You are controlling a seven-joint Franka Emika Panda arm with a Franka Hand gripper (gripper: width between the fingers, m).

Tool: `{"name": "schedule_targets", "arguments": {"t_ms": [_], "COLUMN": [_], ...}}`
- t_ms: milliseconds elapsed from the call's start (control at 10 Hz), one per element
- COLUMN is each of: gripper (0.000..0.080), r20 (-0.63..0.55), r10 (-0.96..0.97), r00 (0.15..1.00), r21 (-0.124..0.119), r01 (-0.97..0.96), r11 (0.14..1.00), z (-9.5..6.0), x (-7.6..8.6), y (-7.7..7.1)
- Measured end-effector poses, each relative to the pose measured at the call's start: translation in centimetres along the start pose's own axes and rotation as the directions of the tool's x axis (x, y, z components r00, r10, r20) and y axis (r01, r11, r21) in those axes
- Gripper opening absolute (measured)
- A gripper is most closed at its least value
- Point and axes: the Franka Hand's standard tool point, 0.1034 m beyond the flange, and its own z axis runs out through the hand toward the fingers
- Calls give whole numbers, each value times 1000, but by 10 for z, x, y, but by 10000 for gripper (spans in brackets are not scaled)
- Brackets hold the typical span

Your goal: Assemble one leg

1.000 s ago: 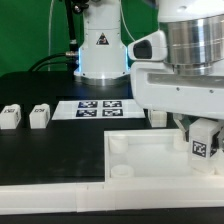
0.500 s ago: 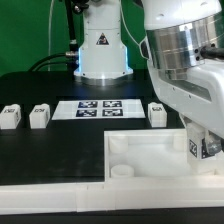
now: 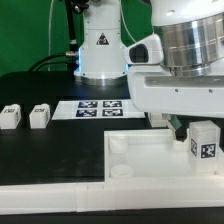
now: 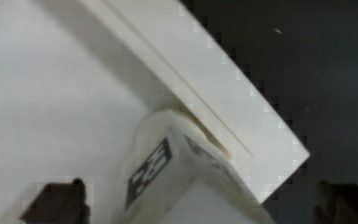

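The leg, a small white post with a black-and-white tag, stands upright in the near right corner socket of the white tray-like top at the exterior view's right. My gripper hangs right over it. In the wrist view the leg lies between my two dark fingers, with a gap on each side, so the gripper is open and straddles the leg without touching it. The tray's raised rim runs beside the leg.
Two more legs lie at the exterior view's left. The marker board lies in front of the robot base. A long white bar runs along the table's front edge, and a round corner socket shows on the tray.
The gripper swung round about the leg half a second ago and has turned back close to its earlier heading. The leg stays in the corner socket, its tag now fully in view.
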Motion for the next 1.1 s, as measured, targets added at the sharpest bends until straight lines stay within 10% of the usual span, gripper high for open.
{"name": "schedule_targets", "arguments": {"t_ms": [500,1100], "gripper": [649,291], "r20": [-12,-37], "r10": [-677,-278], "r00": [736,960], "r21": [-68,-51], "r01": [675,276], "r11": [735,960], "z": [-5,-3], "x": [9,9], "y": [-1,1]}}
